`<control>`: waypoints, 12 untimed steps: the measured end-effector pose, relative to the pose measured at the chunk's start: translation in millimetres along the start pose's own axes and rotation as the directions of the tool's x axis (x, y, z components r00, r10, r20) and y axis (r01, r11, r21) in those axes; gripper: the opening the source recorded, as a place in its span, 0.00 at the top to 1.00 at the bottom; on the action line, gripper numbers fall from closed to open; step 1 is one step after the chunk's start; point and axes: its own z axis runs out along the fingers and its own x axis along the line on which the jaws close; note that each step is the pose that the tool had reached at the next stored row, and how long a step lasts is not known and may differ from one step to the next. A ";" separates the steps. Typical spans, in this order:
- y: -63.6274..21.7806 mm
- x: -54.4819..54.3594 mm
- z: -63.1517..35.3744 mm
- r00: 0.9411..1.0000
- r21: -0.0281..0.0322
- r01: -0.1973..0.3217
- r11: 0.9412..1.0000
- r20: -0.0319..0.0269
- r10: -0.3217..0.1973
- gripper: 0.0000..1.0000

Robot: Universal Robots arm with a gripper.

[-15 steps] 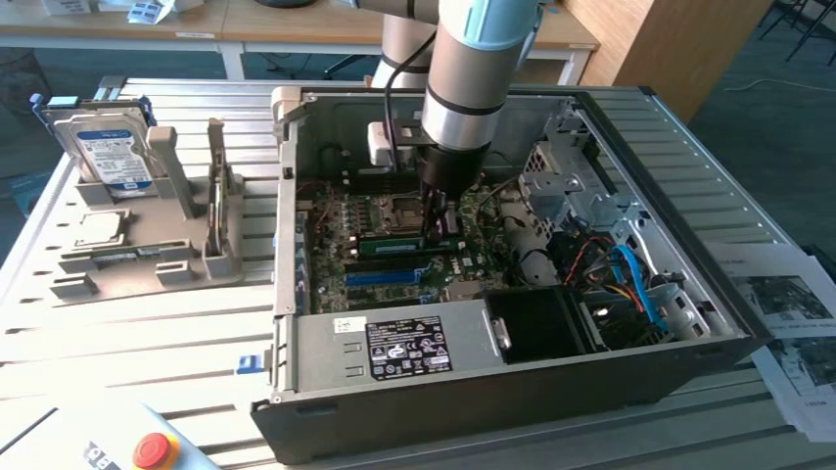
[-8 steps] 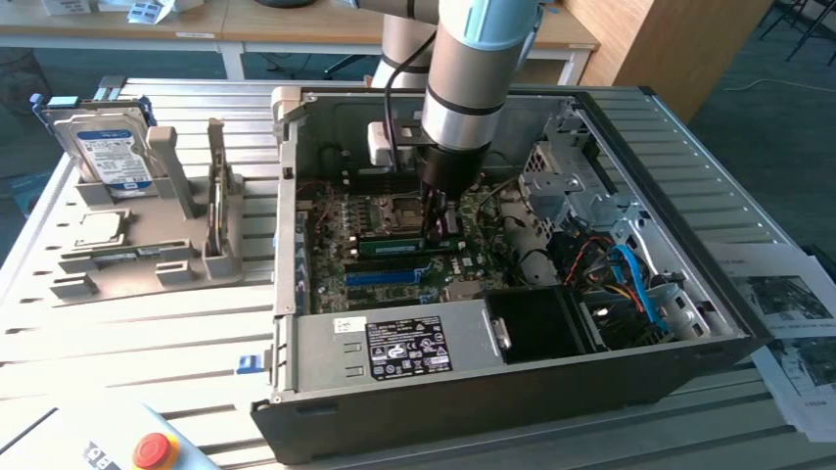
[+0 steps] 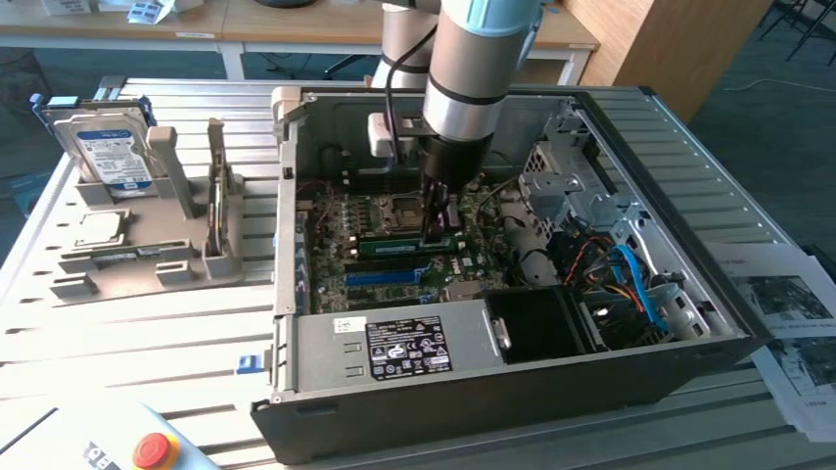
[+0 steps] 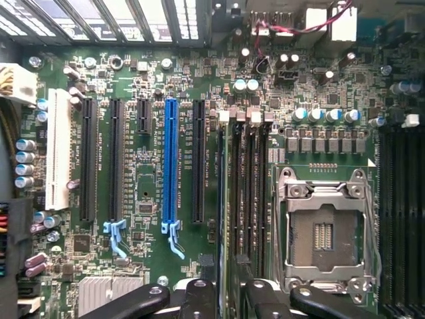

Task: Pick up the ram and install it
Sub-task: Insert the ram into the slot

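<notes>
An open computer case (image 3: 523, 387) sits on a slatted metal table (image 3: 157, 323), with wooden desks (image 3: 196, 24) behind. The arm (image 3: 471, 59) reaches straight down into it. Its gripper (image 4: 228, 289) is released, its fingers (image 4: 199, 292) either side of the ram (image 4: 228, 199), which stands edge-up in a motherboard slot beside the processor socket (image 4: 325, 232).

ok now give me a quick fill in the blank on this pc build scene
The arm reaches down into the open computer ___.
The hard drive stands in a grey holder at the exterior view's ___.
Among the board's long black slots, one slot is ___.
The round push button is ___.
Missing words: case, left, blue, red.
</notes>
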 end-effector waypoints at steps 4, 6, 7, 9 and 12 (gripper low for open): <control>0.0 -0.1 -5.8 1.000 0.000 0.000 1.000 0.000 0.000 0.75; 0.1 -0.1 -8.4 1.000 0.000 0.000 1.000 0.000 0.000 0.75; 0.1 -0.1 -9.7 1.000 0.000 0.000 1.000 0.000 0.000 0.75; 0.2 -0.1 -12.5 1.000 0.000 0.000 1.000 -0.001 0.000 0.75; 0.3 -0.2 -17.2 1.000 0.000 0.000 1.000 -0.001 0.000 0.75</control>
